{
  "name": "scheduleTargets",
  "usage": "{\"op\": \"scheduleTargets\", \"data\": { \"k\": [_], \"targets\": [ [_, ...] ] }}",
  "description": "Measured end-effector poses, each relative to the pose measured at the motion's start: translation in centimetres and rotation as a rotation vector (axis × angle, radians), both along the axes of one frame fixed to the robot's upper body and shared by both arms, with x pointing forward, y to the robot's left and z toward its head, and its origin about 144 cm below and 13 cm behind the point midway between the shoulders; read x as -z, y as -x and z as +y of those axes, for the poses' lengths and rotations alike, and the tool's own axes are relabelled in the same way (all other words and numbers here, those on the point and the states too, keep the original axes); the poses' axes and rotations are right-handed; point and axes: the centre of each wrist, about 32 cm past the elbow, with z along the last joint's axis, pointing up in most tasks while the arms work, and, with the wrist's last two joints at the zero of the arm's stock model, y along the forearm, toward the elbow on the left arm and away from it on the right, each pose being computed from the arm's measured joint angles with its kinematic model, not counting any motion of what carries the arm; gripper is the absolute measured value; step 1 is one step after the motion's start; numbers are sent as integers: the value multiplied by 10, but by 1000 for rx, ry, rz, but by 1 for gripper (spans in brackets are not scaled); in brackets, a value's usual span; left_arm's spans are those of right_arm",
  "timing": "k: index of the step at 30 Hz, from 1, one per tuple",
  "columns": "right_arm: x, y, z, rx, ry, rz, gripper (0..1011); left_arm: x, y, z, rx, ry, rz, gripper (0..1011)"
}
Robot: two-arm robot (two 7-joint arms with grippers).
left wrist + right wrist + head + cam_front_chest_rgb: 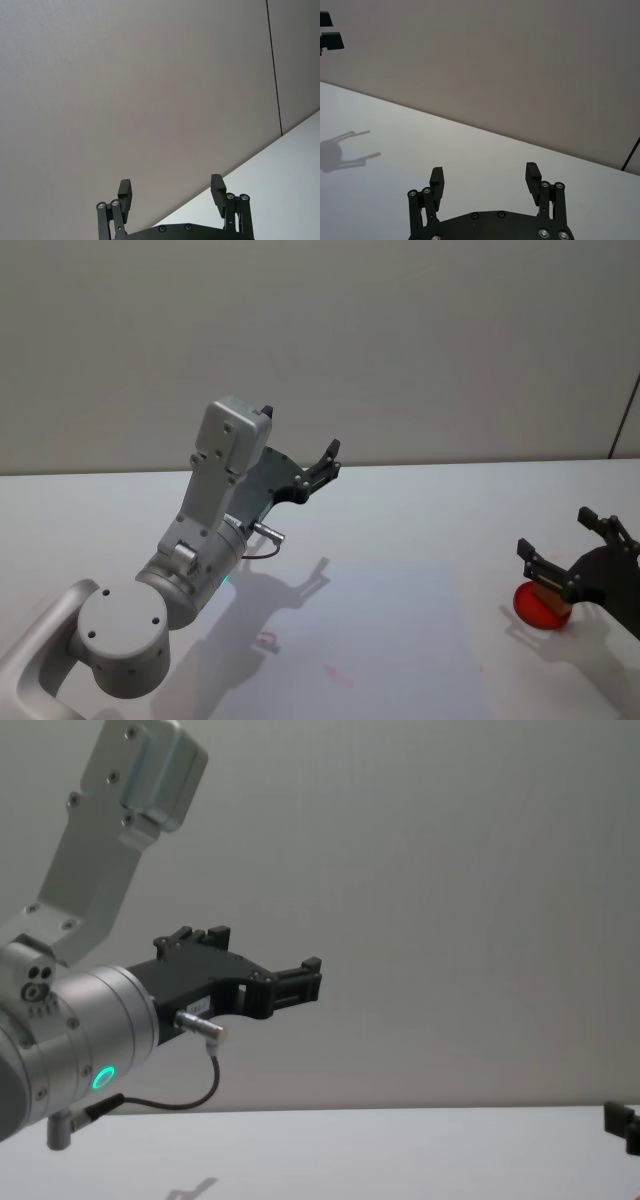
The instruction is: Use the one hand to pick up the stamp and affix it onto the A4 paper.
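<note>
White table against a grey wall; faint paper in front.
Stamp, on a red pad right of paper, beneath the right gripper, jaws apart; left gripper raised, jaws apart. Likely light, rigid; grip its sides.

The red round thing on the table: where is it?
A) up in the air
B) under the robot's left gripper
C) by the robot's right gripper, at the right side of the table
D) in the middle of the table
C: in the head view the red round thing rests on the white table at the right side, just under the open right gripper.
</note>
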Motion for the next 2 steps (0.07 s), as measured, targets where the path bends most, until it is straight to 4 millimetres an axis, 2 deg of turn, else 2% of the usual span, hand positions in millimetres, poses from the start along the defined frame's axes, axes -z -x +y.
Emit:
{"op": "scheduleTargets", "data": {
  "k": [2],
  "targets": [
    [-1,0,1,2,-1,-2,1001,0,0,0,0,0,0,1001]
  ]
}}
